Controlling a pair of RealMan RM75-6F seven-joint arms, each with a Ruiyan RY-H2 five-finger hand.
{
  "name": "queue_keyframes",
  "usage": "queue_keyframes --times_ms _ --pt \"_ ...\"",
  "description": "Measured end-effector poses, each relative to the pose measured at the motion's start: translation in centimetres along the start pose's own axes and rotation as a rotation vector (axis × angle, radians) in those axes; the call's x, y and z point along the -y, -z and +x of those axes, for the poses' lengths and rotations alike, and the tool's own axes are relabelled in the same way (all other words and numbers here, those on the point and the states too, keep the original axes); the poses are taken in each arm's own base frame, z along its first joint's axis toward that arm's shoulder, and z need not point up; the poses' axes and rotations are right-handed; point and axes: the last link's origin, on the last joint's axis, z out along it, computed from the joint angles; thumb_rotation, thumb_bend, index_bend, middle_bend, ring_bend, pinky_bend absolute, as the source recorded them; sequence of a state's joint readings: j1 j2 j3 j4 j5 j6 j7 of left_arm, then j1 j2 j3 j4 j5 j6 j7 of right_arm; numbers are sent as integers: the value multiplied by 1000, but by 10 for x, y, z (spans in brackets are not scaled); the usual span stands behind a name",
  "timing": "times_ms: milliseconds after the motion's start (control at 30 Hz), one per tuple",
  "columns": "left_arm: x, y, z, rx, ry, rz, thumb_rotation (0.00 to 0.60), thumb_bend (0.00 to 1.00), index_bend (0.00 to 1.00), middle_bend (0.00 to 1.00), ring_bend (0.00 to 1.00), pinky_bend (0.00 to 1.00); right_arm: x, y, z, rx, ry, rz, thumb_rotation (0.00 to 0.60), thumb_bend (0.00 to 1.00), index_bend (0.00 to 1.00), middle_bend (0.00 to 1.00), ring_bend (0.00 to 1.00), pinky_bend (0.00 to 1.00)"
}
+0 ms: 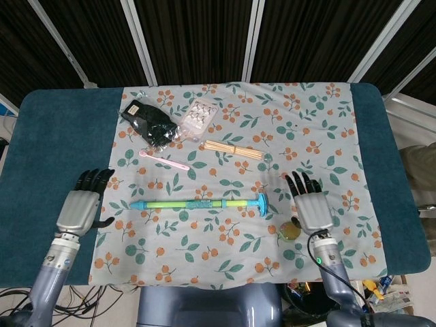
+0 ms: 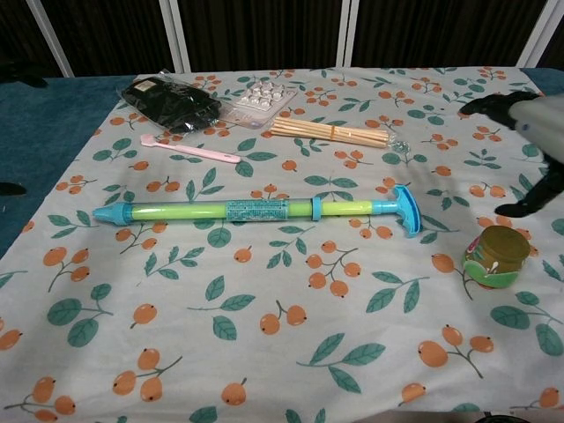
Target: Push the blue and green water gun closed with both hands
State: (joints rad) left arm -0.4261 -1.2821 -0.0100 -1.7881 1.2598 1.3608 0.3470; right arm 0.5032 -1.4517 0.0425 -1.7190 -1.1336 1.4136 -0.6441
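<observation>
The blue and green water gun [image 1: 204,203] [image 2: 256,210] lies flat across the floral cloth, its pointed blue tip to the left and its blue T-handle [image 2: 407,210] to the right. A short stretch of green rod shows between barrel and handle. My left hand [image 1: 82,206] hovers open over the teal table well left of the tip, and only its fingertips [image 2: 11,188] show at the chest view's edge. My right hand [image 1: 310,204] [image 2: 527,132] is open, fingers spread, off to the right of the handle. Neither hand touches the gun.
A small round jar [image 1: 291,231] [image 2: 496,256] stands just right of the handle, beside my right hand. Behind the gun lie a pink spoon [image 2: 189,149], a bundle of wooden sticks [image 2: 330,133], a black bag [image 2: 172,103] and a clear blister pack [image 2: 260,95].
</observation>
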Motion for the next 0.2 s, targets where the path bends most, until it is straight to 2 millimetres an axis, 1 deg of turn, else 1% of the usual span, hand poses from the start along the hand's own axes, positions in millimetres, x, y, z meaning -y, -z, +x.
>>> queue_keyframes --times_ms 67,100,200 --pt "15 15 3 -22 3 10 600 91 13 24 3 43 -16 14 5 -22 -19 -1 600 62 3 0 0 153" --pt "22 22 4 -31 4 15 600 91 12 19 2 41 -27 24 8 -36 -27 -2 600 61 1 0 0 153" --pt "41 44 4 -46 -5 39 600 91 2 4 0 32 -50 52 12 -59 -36 -1 600 61 0 0 0 152"
